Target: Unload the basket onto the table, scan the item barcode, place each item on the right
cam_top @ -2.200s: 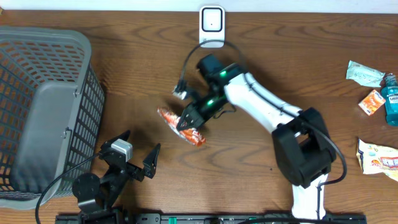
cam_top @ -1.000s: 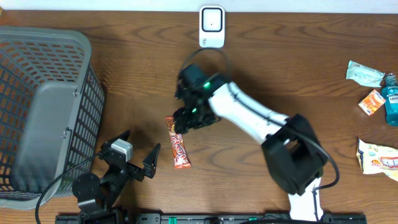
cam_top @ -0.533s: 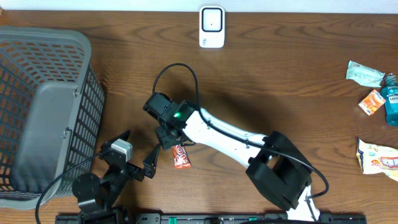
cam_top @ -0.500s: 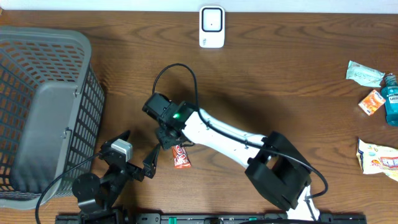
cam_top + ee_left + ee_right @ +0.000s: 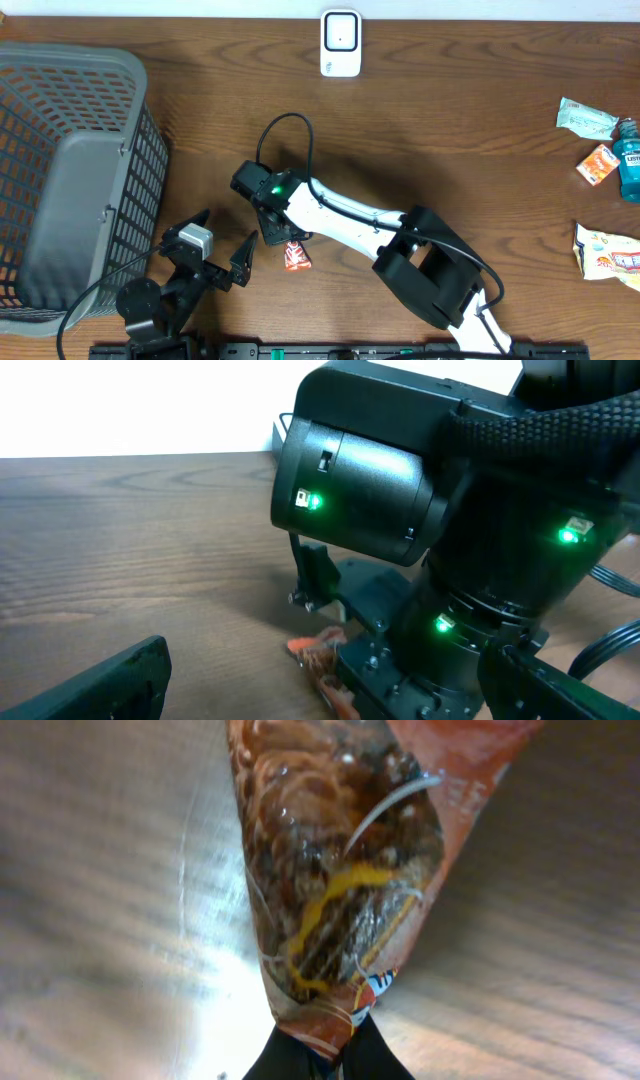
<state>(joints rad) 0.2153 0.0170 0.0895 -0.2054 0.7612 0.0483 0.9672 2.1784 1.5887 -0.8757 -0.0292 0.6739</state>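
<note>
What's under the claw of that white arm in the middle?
A red snack wrapper on the table, one end pinched in the right gripper. From overhead the gripper covers much of the wrapper, and no barcode can be seen.

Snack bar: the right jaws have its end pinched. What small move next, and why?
Probably raise the right gripper a little, straight up. Its jaws are shut on the wrapper end of the snack bar, which sits low by the table, and the scanner stands far across it.
</note>
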